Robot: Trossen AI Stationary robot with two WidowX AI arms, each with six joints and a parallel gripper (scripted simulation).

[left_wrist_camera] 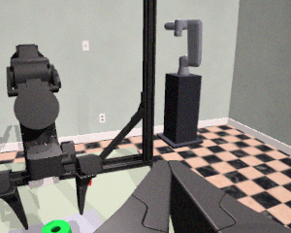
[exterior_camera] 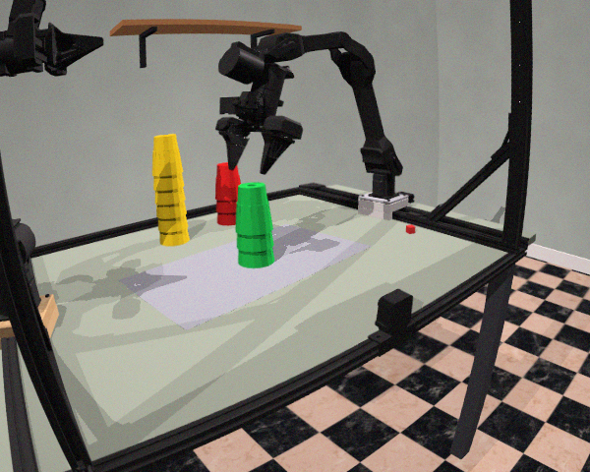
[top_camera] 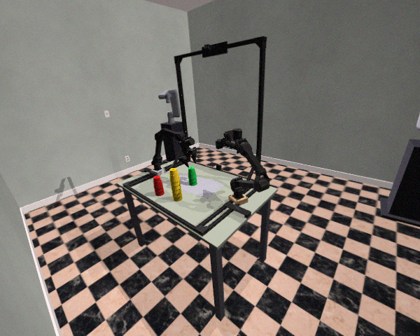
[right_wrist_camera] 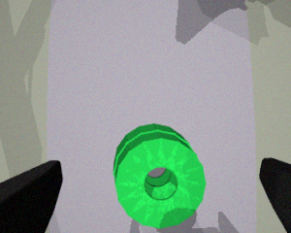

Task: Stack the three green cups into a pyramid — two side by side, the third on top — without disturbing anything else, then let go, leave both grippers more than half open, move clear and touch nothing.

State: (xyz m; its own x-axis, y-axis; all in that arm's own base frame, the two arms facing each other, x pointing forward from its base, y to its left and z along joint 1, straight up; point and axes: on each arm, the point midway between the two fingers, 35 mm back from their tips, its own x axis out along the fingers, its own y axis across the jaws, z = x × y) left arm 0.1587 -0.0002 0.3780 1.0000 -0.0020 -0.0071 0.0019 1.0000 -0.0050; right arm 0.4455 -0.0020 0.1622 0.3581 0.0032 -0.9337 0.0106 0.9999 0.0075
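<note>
The three green cups stand nested upside down as one stack on the pale grey mat. The stack also shows in the top view, in the left wrist view and in the right wrist view. My right gripper hangs open just above the stack, pointing down, one finger to each side of it in the right wrist view; it holds nothing. My left gripper is shut and empty, held high and away from the cups, its closed fingers pointing level across the table.
A tall yellow cup stack and a red cup stack stand close behind the green one. A small red cube lies near the right arm's base. A black frame rims the table, with a black block on its edge.
</note>
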